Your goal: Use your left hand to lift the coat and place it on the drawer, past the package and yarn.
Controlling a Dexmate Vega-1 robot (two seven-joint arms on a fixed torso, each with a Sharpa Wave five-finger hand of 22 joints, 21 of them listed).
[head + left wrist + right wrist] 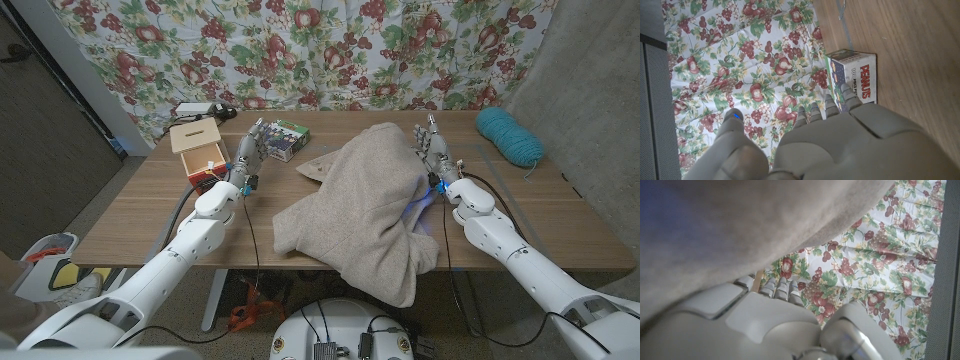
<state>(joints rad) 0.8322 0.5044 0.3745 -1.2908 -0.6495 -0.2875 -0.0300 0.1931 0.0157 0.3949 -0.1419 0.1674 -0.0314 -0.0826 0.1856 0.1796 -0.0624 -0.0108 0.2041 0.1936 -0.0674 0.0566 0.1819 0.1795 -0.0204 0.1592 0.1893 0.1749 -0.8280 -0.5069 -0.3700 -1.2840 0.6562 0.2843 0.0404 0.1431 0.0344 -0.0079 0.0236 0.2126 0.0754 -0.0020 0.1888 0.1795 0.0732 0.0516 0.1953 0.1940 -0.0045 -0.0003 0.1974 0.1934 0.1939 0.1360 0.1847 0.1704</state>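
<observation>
- Coat [360,205] lies to the robot's right of the left hand [248,152], just beside it, long axis running from the worktop's [150,210] far side to its near edge.
- Left hand released, grasping nothing; the drawer [197,150] sits on its other side.

Beige coat heaped on the wooden table between two raised robot hands

A beige woollen coat [365,205] lies crumpled across the middle of the light brown wooden table [150,205], one end hanging over the near edge. The left hand [250,148] stands just left of it, fingers level forward and apart, holding nothing; the right hand [433,145] stands against the coat's right side, likewise empty. A small green-and-white cardboard package [283,139] sits behind the left hand, a small wooden drawer box [200,150] further left, and a teal ball of yarn [508,135] at the far right corner.
</observation>
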